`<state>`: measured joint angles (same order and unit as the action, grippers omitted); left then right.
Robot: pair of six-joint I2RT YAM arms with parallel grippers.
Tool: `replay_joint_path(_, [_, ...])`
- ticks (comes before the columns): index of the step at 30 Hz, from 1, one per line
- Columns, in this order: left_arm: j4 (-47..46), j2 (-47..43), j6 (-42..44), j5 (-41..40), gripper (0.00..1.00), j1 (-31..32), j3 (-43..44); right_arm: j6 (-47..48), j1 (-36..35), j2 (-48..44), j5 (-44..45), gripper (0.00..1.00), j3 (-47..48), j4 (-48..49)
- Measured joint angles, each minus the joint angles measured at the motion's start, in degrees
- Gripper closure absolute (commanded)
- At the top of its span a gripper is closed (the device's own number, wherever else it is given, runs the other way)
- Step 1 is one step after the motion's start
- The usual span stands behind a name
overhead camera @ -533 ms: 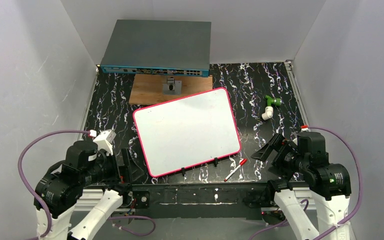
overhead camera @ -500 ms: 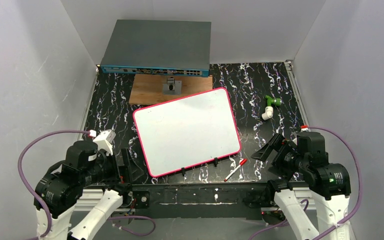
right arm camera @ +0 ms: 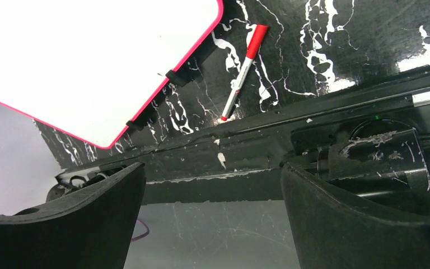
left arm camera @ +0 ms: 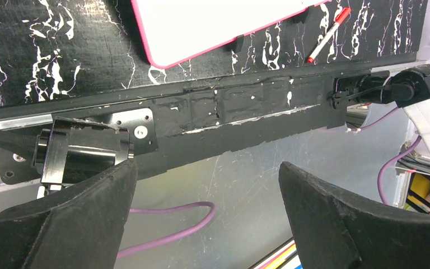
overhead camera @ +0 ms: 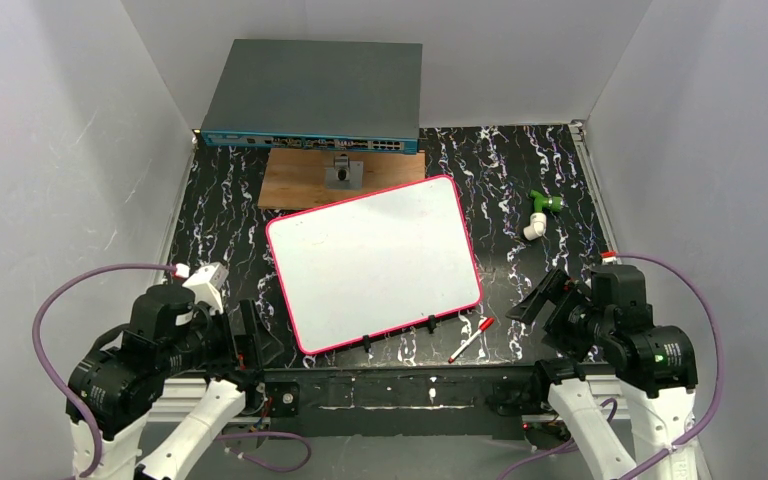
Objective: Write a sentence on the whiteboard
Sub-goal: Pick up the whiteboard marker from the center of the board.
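Right wrist: whiteboard (right arm camera: 89,56) beyond right tool (right arm camera: 211,168)

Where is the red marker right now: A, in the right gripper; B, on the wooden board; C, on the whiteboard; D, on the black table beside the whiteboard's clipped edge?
D: the red marker lies on the black table, just off the clipped edge of the whiteboard and apart from it.

You have plain white walls (overhead camera: 60,130) on three sides, a black tabletop (overhead camera: 215,200) veined with white, and a grey network switch (overhead camera: 315,90) at the back.
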<state>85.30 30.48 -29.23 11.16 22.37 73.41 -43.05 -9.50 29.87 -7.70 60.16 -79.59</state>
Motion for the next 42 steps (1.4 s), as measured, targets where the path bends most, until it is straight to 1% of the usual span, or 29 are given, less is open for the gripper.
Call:
replay_joint_path(5, [-1.33, -0.04, -0.85, 0.07, 0.02, 0.0, -1.4, -0.02, 0.0, 0.33, 0.66, 0.11, -3.13, 0.46])
replay_joint_path(11, [-3.21, 0.39, -1.01, 0.15, 0.02, 0.0, -3.56, -2.16, 0.0, 1.66, -1.73, 0.25, -15.74, 5.73])
replay_joint_path(15, [-4.68, 1.73, -0.74, 0.13, 0.02, 0.0, -3.56, -5.11, 0.0, 1.62, -4.79, 0.28, -22.91, 12.83])
replay_joint_path(20, [-6.36, 4.22, -0.57, 0.15, 0.02, 0.0, -3.58, -8.11, 0.0, 1.86, -5.03, 0.3, -27.04, 17.86])
replay_joint_path(25, [-7.48, 5.05, -0.57, 0.11, 0.02, 0.0, -3.69, -9.03, 0.0, 6.21, -3.56, 0.34, -27.47, 19.1])
replay_joint_path(31, [-8.37, 6.12, -0.55, -0.24, 0.02, 0.0, -3.69, -6.51, -0.81, 9.6, -2.08, 0.33, -27.17, 19.93])
replay_joint_path(34, [-8.92, 6.75, -0.44, -0.31, 0.02, 0.0, -3.8, -6.25, -3.93, 10.12, -1.14, 0.32, -27.17, 19.78])
replay_joint_path(38, [-9.55, 7.54, -0.33, -0.68, 0.02, 0.0, -4.59, -8.13, -11.15, 12.41, 1.46, 0.33, -27.17, 20.06])
replay_joint_path(40, [-9.86, 7.98, -0.28, -0.72, 0.02, 0.0, -4.63, -9.97, -14.25, 16.0, 2.75, 0.36, -27.04, 20.55])
replay_joint_path(42, [-10.01, 8.22, -0.15, -0.74, 0.02, 0.0, -4.63, -11.96, -15.3, 19.85, 4.17, 0.39, -26.73, 21.7])
